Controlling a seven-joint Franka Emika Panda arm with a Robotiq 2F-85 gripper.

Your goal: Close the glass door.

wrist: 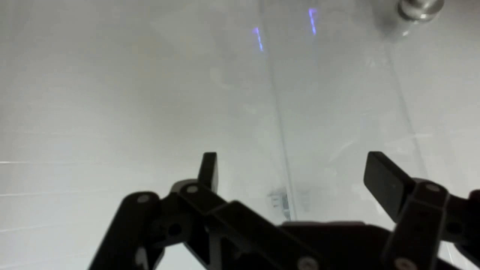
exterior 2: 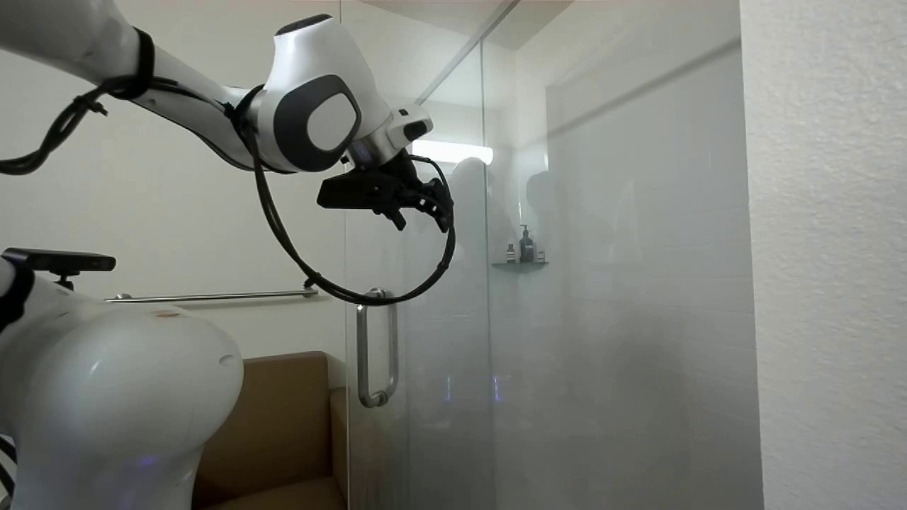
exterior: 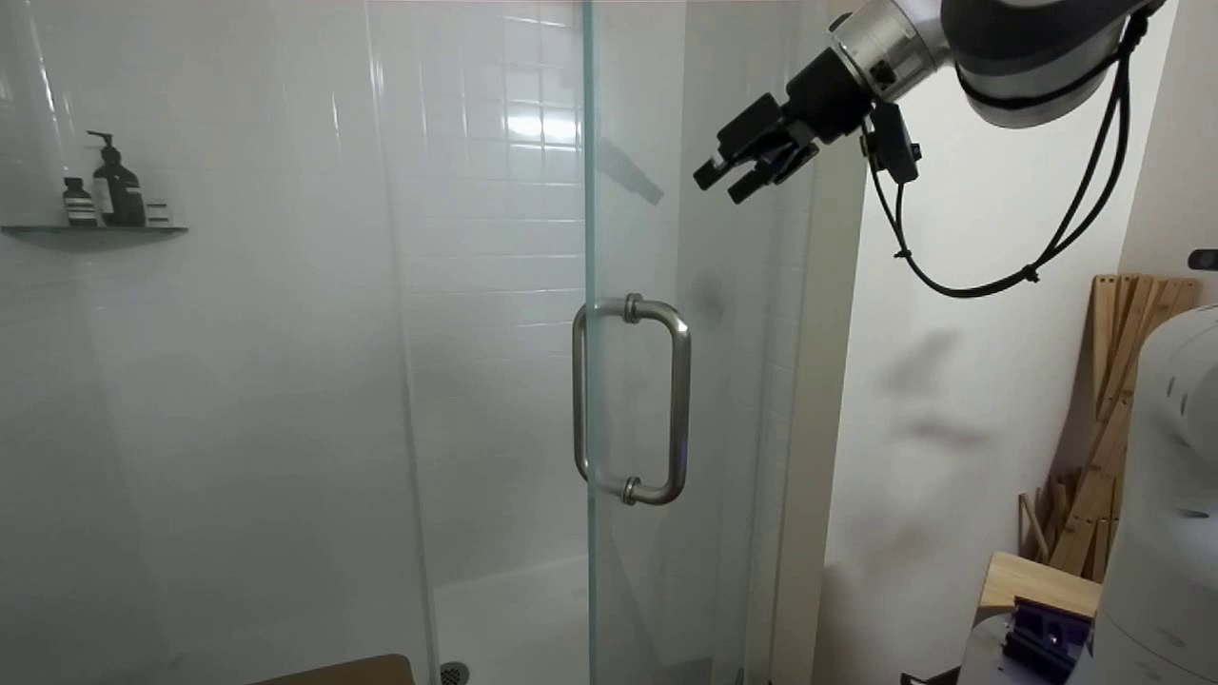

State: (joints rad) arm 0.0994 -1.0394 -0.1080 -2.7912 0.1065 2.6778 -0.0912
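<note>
- step in hand: i judge that i am at the approach, with no push begun; the glass door (exterior: 723, 400) looks ajar to me, so the closing is yet to be done.
- the door stands to the left of the right wall (exterior: 1009, 381) in an exterior view, its free edge on the left.
- my gripper (wrist: 292, 168) has its two fingers (wrist: 388, 183) spread, with nothing between them, higher than the pull handle (exterior: 679, 400); how near the door i am, i cannot tell.
- the next move, i judge, calls for coming down beside the handle, setting a fingertip on the face on my side, then pressing steadily so the free edge swings left.
- glass doors with a handle: one. pull handles: one, with two bars, one on each face.
- containers: three on the one shelf (exterior: 38, 230), being one pump bottle (exterior: 118, 195), one small bottle (exterior: 80, 203) and one short jar (exterior: 158, 214).
- also one drain (exterior: 455, 674), one towel bar (exterior 2: 212, 296) and one brown seat (exterior 2: 276, 418).
</note>
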